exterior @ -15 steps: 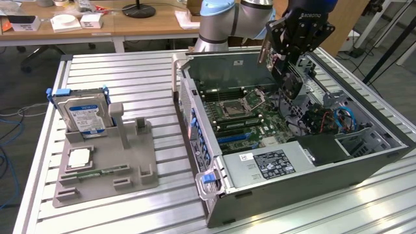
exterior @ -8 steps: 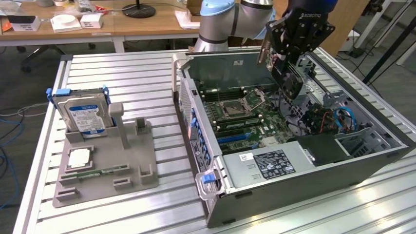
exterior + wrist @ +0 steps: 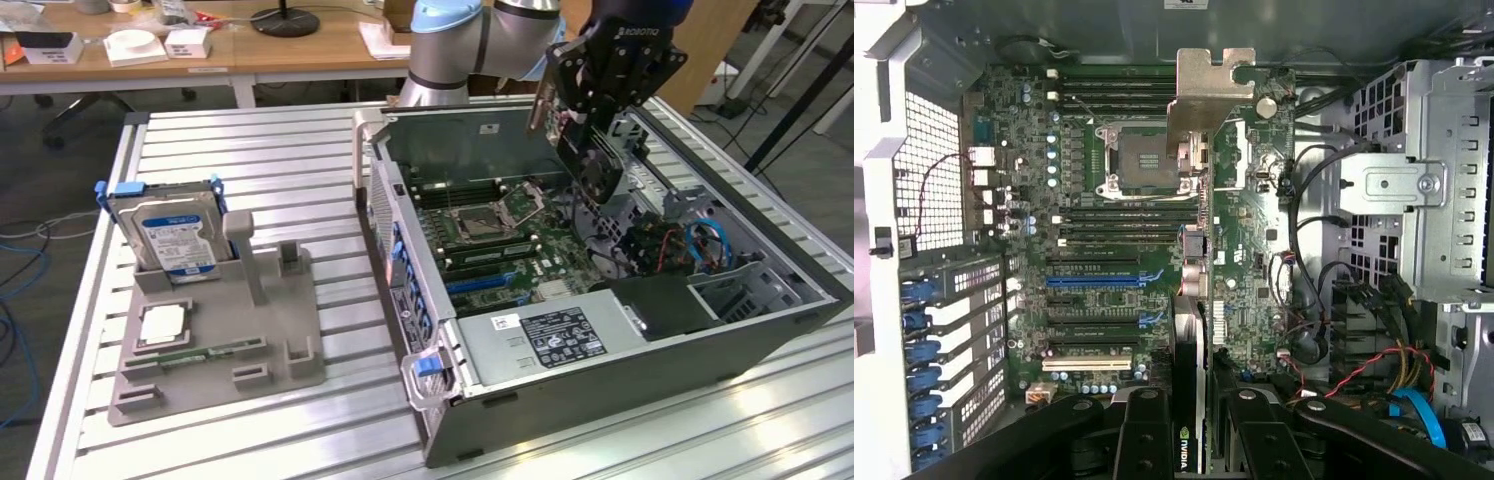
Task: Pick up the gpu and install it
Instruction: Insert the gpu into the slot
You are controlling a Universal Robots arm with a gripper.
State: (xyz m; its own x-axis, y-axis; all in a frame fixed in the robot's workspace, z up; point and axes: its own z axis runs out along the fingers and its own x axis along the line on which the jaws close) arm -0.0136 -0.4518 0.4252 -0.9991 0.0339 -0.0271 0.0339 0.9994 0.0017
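My gripper (image 3: 591, 115) hangs over the open computer case (image 3: 627, 385), above its far side, and is shut on the gpu (image 3: 591, 160), which points down into the case. In the wrist view the gpu (image 3: 1197, 260) appears edge-on, its silver bracket (image 3: 1209, 90) at the far end and a green logo near my gripper (image 3: 1194, 405). The black fingers (image 3: 1144, 425) clamp the card from both sides. It hovers above the motherboard (image 3: 1084, 200), over the area beside the processor socket (image 3: 1129, 155), and is not seated in any slot.
Blue and black expansion slots (image 3: 1089, 280) lie on the motherboard beside the card. A metal drive cage (image 3: 1424, 190) and loose cables (image 3: 1324, 330) sit on its other side. At the exterior view's left, a grey fixture (image 3: 267, 350) holds a hard drive (image 3: 174, 235) and a memory stick (image 3: 200, 352).
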